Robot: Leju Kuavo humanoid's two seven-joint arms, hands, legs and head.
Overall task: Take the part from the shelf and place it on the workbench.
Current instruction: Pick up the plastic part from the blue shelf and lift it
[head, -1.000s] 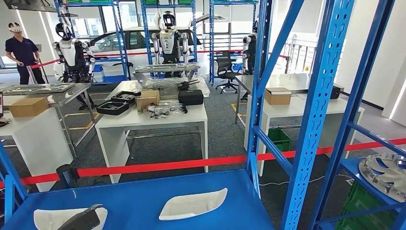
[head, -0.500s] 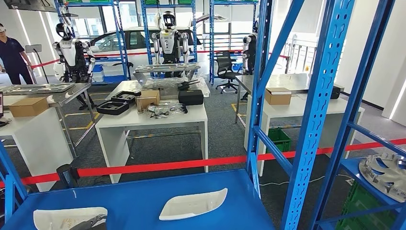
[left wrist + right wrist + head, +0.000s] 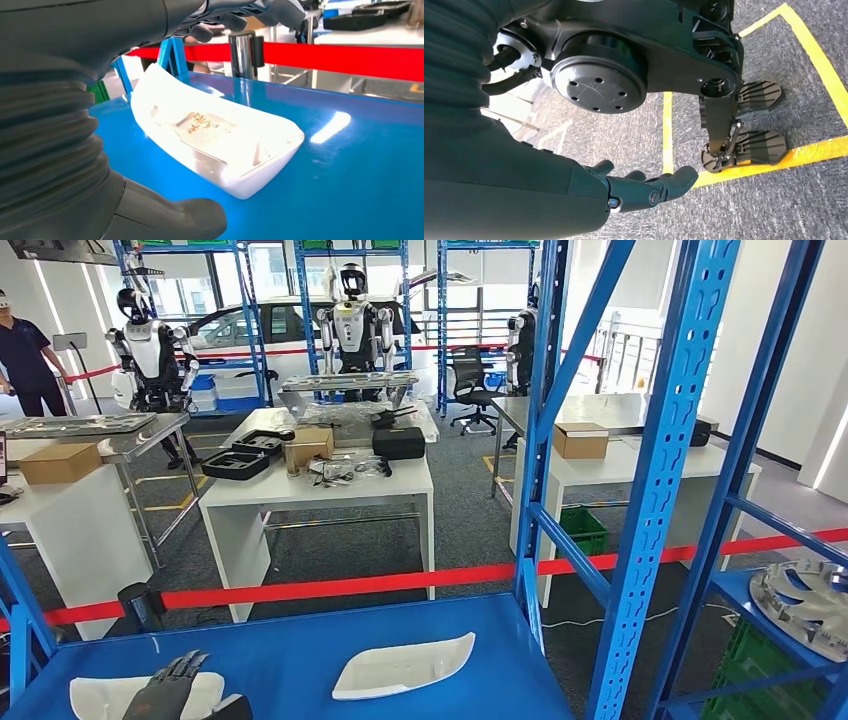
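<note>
**Left hand poised over the shelf part, nothing gripped yet**

Left hand is seen at the lower left of the head view, fingers spread above the white part; nothing is held. In the left wrist view the thumb lies below the part and the dark fingers above it, with no contact visible. The part rests on the blue shelf, near its front left corner.

A slip is judged likely if the hand closes on the smooth, curved shell off-centre: the part could be skated across the glossy shelf or tipped off its edge. A second white part, lower centre and well apart, is not threatened. The right hand hangs over grey carpet, fingers loosely extended, empty.
</note>
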